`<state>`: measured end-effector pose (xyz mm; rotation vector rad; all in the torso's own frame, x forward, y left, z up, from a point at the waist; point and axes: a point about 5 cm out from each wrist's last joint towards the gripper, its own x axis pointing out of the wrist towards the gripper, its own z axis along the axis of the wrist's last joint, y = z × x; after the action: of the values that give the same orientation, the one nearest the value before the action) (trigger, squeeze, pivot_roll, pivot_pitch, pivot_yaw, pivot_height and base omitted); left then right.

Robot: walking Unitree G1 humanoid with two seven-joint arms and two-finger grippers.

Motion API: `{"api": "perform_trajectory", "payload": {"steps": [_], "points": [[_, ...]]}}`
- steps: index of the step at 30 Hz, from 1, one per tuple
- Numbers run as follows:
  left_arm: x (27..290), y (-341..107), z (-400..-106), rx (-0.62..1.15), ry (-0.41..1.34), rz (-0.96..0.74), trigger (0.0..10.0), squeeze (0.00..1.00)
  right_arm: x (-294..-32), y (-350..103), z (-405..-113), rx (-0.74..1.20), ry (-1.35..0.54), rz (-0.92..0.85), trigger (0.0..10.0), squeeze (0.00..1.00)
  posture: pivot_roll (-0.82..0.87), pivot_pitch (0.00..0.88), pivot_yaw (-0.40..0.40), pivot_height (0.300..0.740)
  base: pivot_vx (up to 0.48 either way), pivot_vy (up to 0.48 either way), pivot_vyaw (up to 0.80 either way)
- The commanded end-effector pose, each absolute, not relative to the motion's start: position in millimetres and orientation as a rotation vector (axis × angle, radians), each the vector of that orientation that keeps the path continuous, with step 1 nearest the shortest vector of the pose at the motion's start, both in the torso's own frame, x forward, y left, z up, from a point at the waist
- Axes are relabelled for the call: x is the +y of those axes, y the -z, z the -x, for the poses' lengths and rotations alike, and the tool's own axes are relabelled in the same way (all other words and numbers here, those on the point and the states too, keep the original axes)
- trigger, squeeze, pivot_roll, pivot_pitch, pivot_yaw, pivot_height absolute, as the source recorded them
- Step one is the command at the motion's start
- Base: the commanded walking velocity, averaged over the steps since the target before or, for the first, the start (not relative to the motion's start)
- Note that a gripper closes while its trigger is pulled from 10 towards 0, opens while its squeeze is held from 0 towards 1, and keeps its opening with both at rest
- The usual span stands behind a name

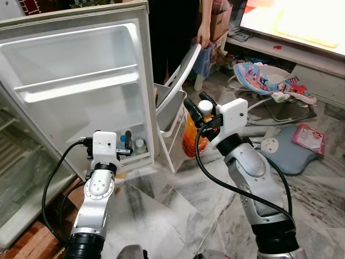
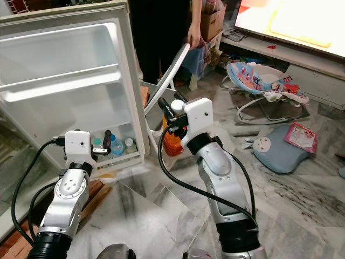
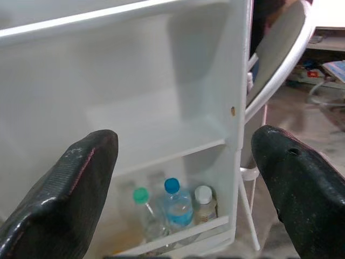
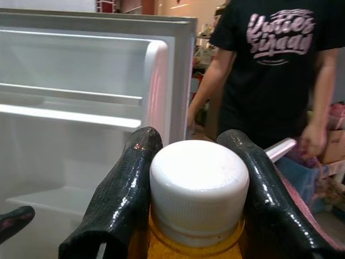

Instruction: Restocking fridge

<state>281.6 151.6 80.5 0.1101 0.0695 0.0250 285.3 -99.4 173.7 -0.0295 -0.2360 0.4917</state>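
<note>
The open fridge door (image 1: pixel 81 81) stands to the robot's left, with three bottles (image 3: pixel 172 208) side by side in its bottom shelf. Just right of the door is a chair (image 1: pixel 175 91), and a person (image 4: pixel 275 70) stands behind it. A bottle (image 1: pixel 195 129) is held before the chair, in the robot's right gripper. Farther right lie a baby bouncer (image 1: pixel 269 86) and a cushion (image 1: pixel 288 148).

- A person in a black T-shirt (image 4: pixel 275 59) is seen at 12 o'clock, one hand (image 1: pixel 203 38) on a white chair (image 1: pixel 180 70).
- A baby bouncer (image 1: pixel 269 83) is placed at 2 o'clock.
- A grey cushion (image 1: pixel 288 148) lies at 3 o'clock on the marble floor (image 1: pixel 178 210).
</note>
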Motion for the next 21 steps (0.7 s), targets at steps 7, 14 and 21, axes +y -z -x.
{"api": "perform_trajectory", "payload": {"steps": [7,14,21], "points": [[159.5,-78.8,-282.4,0.095,-0.051,-0.099,10.0,0.0,-91.3,-181.0,-284.1,-0.275,-0.535,0.013,10.0,0.0,0.04,0.026,-0.007,0.74,0.0,0.044,0.8],[161.2,-78.0,-281.5,0.098,-0.06,-0.102,10.0,0.0,-91.3,-180.8,-284.6,-0.271,-0.537,0.008,10.0,0.0,0.04,0.027,-0.009,0.74,0.0,0.133,0.57],[157.4,-76.7,-283.1,0.112,-0.063,-0.11,10.0,0.0,-91.5,-180.5,-286.1,-0.269,-0.531,0.007,10.0,0.0,0.04,0.026,-0.007,0.74,0.0,0.326,0.0]]}}
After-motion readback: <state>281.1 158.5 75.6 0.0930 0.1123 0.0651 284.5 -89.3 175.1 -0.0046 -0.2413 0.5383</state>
